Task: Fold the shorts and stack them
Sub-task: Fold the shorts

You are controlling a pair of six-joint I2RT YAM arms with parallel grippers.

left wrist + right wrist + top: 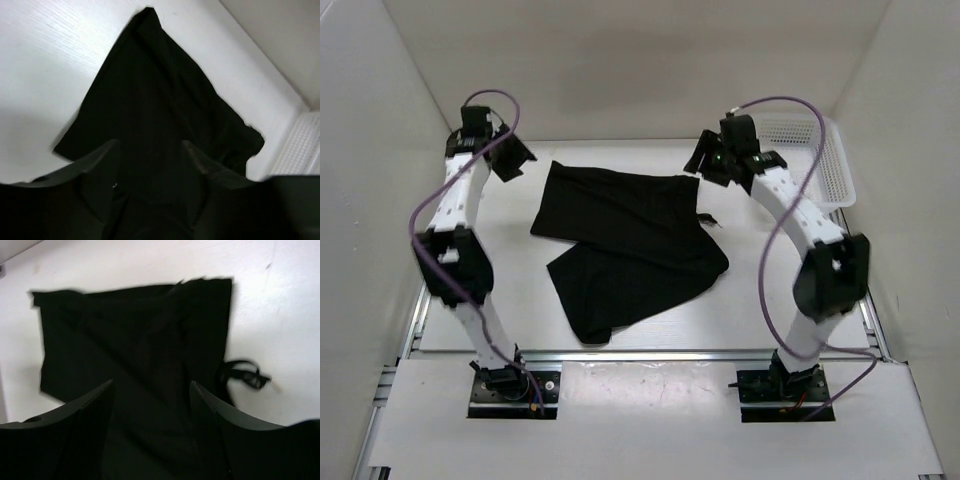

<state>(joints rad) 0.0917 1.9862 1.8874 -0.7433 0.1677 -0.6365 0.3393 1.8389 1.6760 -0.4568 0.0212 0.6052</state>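
The black shorts (625,245) lie spread and rumpled on the white table, one leg reaching toward the near edge, a drawstring (711,222) poking out on the right. My left gripper (513,158) hovers open above the table just beyond the shorts' far left corner. My right gripper (703,160) hovers open above the far right corner. In the left wrist view the shorts (155,105) fill the middle beyond the open gripper (150,150). In the right wrist view the shorts (135,340) and drawstring (242,372) lie beyond the open gripper (150,387).
A white mesh basket (830,160) stands at the far right of the table, behind the right arm; it also shows in the left wrist view (300,147). White walls close in the table on three sides. Purple cables loop off both arms.
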